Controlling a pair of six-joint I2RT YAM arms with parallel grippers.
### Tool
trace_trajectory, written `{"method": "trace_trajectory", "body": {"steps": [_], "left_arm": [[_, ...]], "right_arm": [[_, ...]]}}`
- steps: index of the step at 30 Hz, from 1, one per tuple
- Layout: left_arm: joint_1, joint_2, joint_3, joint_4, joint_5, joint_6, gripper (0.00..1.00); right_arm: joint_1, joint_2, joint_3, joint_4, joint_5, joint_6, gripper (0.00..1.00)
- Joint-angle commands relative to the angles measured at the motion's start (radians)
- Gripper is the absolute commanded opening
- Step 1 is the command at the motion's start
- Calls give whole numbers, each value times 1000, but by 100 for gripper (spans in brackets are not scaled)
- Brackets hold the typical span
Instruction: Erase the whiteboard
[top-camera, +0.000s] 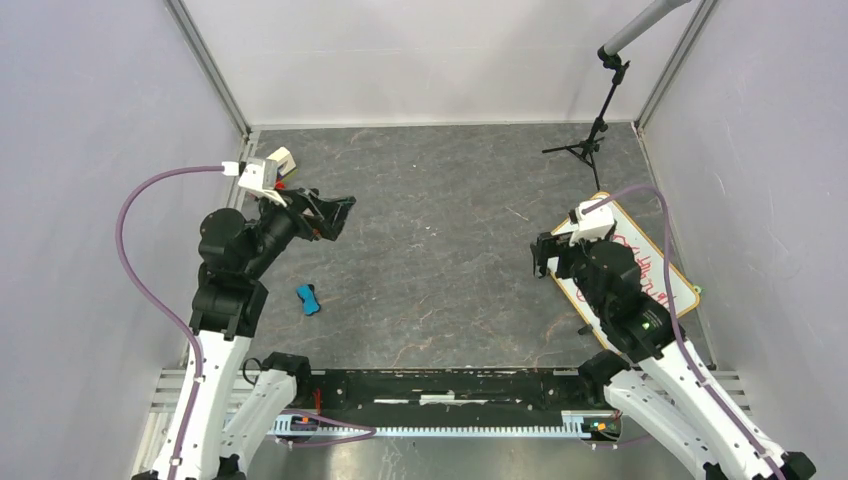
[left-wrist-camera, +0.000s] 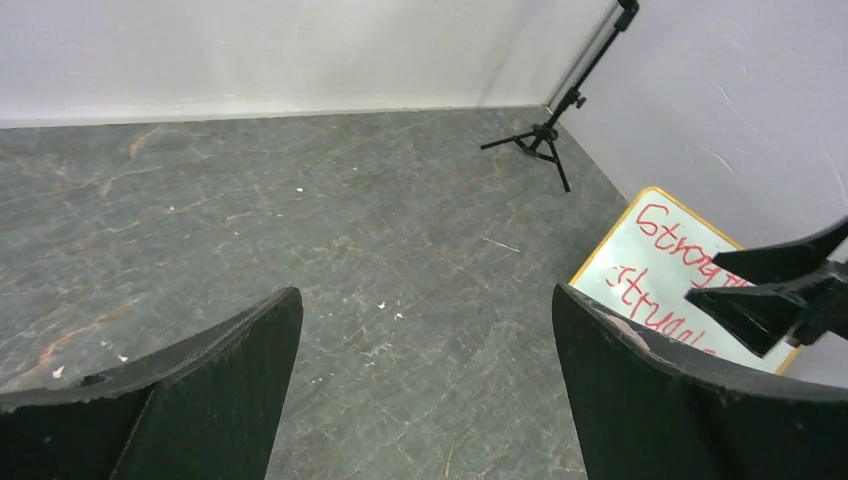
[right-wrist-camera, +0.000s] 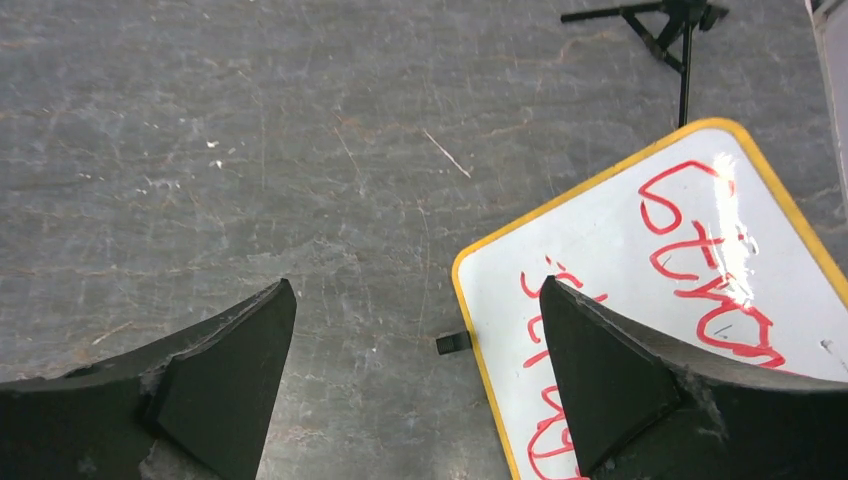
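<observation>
While the left claw (left-wrist-camera: 425, 300) and right claw (right-wrist-camera: 415, 290) gape empty, the marbled grey counter (top-camera: 440, 250) between pale walls (top-camera: 100, 150) bears the whiteboard (right-wrist-camera: 620, 250) at its right edge.

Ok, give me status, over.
Left fingers open, empty; right fingers open, empty. Whiteboard carries red writing. Blue eraser lying loose, left side. Tripod stands beyond it.
</observation>
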Motion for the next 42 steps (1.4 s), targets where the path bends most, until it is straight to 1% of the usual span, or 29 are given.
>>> {"method": "trace_trajectory", "body": {"steps": [1,5,9,11,13,14,17,18,21,24,25,27,29,33,36,39,42], "left_arm": [[-13,14,-10,76,87,32,100],[-14,26,-16,92,114,20,100],[-14,29,-25,114,147,13,100],[-15,29,-29,126,167,13,100],[-14,28,-31,130,173,13,100],[-14,27,-32,128,158,13,100],[-14,8,-29,95,60,28,100],[-15,-2,-25,77,3,33,100],[-13,-35,-10,-10,-236,47,100],[-13,-71,4,-78,-486,34,100],[-13,-80,7,-95,-571,23,100],[-11,-92,13,-125,-686,7,100],[-11,-98,21,-150,-753,-7,100],[-11,-111,29,-164,-797,-8,100],[-11,-118,31,-165,-799,-3,100],[-12,-120,32,-166,-790,1,100],[-14,-116,33,-166,-778,3,100]], "right_arm": [[-2,45,-8,20,40,30,98],[-3,87,-42,59,-38,9,98],[-3,200,-70,128,-160,1,98],[3,259,-93,204,-272,14,98],[31,310,-123,320,-352,39,98],[54,343,-130,377,-361,60,98],[154,480,-92,474,-329,142,98],[205,536,-70,501,-294,180,98],[348,701,0,587,-164,293,98],[481,861,117,659,-26,369,98],[513,912,157,679,-3,378,98],[570,1037,258,714,8,357,98],[618,1145,372,699,37,366,98],[706,1340,608,665,134,401,98],[752,1503,821,577,169,367,98],[778,1630,976,527,189,332,98],[791,1720,1087,502,176,311,92]]}}
